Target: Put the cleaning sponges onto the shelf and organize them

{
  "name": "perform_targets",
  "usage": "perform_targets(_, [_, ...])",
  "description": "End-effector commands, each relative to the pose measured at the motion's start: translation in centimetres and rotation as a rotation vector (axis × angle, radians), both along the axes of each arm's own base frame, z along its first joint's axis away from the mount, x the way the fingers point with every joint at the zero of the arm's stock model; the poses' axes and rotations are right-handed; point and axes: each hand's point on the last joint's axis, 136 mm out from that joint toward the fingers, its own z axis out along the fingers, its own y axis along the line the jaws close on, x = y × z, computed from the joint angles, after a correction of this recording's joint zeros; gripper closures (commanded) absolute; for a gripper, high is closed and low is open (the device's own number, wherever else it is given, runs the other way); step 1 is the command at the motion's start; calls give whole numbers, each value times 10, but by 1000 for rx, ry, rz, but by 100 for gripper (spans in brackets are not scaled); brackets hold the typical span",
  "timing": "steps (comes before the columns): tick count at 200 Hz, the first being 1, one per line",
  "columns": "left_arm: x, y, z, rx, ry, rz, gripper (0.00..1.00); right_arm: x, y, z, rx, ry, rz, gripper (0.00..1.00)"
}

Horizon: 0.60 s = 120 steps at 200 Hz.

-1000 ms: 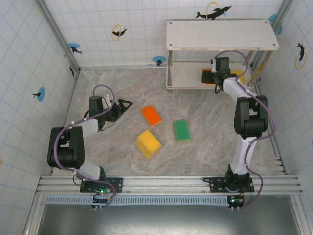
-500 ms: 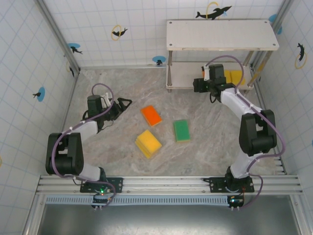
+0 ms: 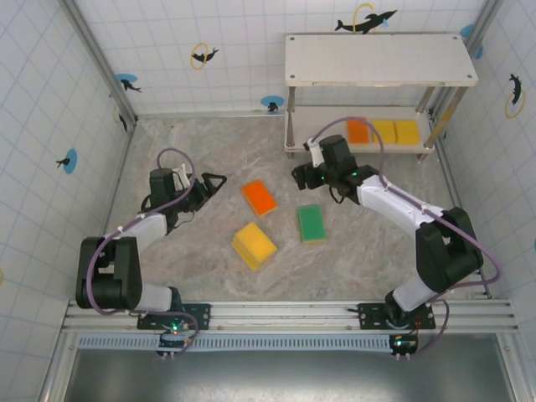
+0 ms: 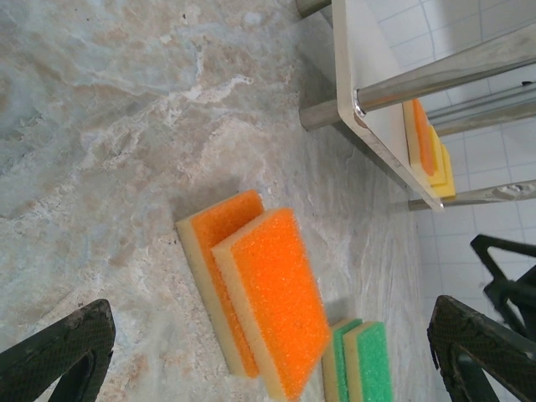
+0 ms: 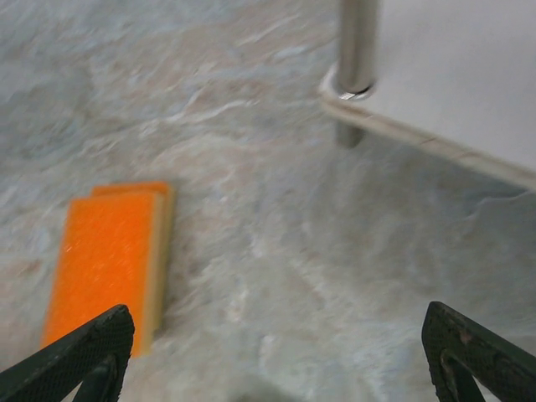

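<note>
Plainly, the coming move turns on the green sponges, which lie between the two arms. In the top view the left gripper (image 3: pixel 210 181) sits at 9 o'clock of the table (image 3: pixel 184 251), its jaws well apart with nothing between them. The yellow sponges (image 3: pixel 254 245) are a stack turned cornerwise, toward 6 o'clock of the table's middle. Just beyond them the orange sponges (image 3: pixel 259 198) are two blocks, one on the other and slipped a little sideways, their long axis running from 11 to 5 o'clock. They lie at about 4 o'clock from the left gripper and about 8 o'clock from the right gripper (image 3: pixel 298 176), and the two gaps look much alike. The left wrist camera has them nearly centred between its fingers, while the right wrist camera has them off at its own 8 o'clock, close to one finger. So the left arm seems the better lined up, though its jaws would likely meet the long axis at a slant. The right gripper is likewise spread wide and empty. The green sponges (image 3: pixel 311 223) lie near it at its 6 o'clock, long axis 12 to 6, and are probably that arm's easier pick. At 1 o'clock the shelf (image 3: pixel 381 59) carries a row of three sponges (image 3: pixel 383 131) on its lower board, one orange and two yellow, side by side.
</note>
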Motion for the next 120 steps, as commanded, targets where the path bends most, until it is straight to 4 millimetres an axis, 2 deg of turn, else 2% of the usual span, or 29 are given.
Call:
perform_targets(1, [-3,-3,1,-10,-5,-9,2,-20,27,-3,23,5,58,8])
perform_targets(48, [-3,-4,-5,-32,9,-7,2,-42,68,-27,15,54,144,9])
perform_targets(120, [-5,-4,-7,-26,21,-5,2,-46,101,-53,-20,79,148,10])
